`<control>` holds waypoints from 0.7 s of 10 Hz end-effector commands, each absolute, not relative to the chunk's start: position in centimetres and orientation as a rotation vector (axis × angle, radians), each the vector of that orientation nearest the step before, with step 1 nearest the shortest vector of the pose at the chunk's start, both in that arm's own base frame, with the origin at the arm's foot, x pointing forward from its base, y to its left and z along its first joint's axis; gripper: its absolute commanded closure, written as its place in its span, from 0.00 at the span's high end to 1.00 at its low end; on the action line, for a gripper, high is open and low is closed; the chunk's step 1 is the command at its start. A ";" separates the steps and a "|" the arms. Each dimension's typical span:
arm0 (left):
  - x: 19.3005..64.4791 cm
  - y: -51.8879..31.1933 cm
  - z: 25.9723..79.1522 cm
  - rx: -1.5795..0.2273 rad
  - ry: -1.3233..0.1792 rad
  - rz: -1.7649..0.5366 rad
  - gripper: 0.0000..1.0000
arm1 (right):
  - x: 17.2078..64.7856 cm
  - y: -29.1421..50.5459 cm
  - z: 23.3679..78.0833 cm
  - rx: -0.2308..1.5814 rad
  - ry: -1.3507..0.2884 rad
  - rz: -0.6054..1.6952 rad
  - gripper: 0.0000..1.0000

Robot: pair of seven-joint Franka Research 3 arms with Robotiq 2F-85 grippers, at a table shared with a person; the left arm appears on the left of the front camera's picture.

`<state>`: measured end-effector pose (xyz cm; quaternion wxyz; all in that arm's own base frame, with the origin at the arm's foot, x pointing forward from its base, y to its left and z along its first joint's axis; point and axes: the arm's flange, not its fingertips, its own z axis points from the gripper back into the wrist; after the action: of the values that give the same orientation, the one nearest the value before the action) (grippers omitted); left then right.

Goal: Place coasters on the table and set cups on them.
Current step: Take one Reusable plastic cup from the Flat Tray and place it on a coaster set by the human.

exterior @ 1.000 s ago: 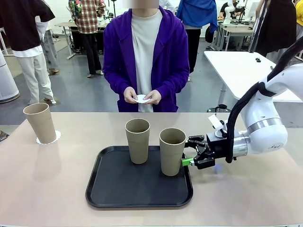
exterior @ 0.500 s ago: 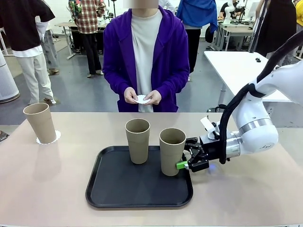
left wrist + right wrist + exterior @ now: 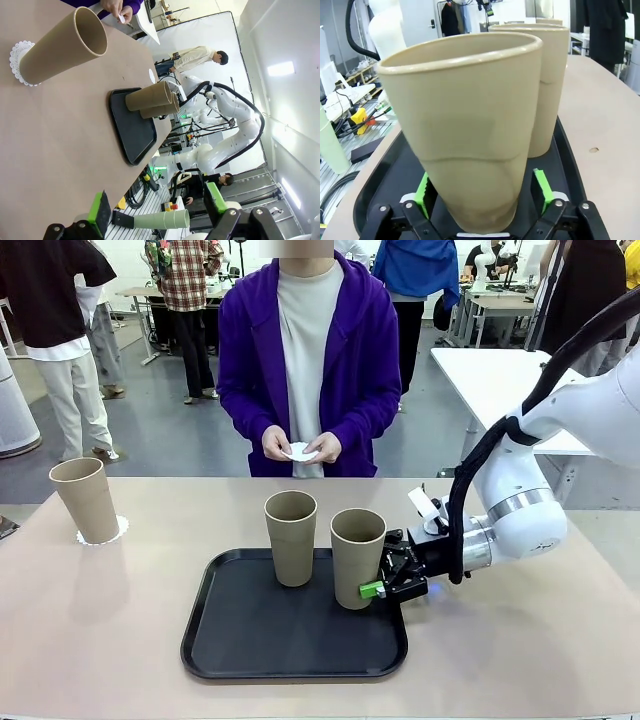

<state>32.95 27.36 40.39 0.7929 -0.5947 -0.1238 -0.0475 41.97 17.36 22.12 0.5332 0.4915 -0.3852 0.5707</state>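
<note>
My right claw [image 3: 378, 583] just slid in from the right and clamped low on the nearer cup [image 3: 356, 555], nudging it left. The cup's base is on the black tray [image 3: 250, 640]. 1 cup [image 3: 86, 500] already stands on its coaster [image 3: 121, 529], so this one looks ready to lift.

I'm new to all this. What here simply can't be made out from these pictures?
- Front view: the far finger of the right tool, hidden behind the right cup.
- Front view: most of the coaster, covered by the left cup.
- Front view: the white piece in the person's hands, too small and half covered to identify.
</note>
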 end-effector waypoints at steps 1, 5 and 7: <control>32.9 27.5 40.6 -1.286 -0.274 -0.099 1.00 | 42.3 17.4 21.6 1.179 -0.963 1.390 0.42; 32.9 27.5 40.6 -1.286 -0.274 -0.099 1.00 | 41.9 17.0 22.2 1.178 -0.987 1.395 0.00; 32.9 27.5 40.6 -1.286 -0.274 -0.099 1.00 | 41.2 16.6 24.3 1.176 -1.001 1.262 0.21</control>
<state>32.95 27.36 40.39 0.7929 -0.5947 -0.1238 -0.0475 42.10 16.87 22.76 0.5259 0.4908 -0.4052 0.5642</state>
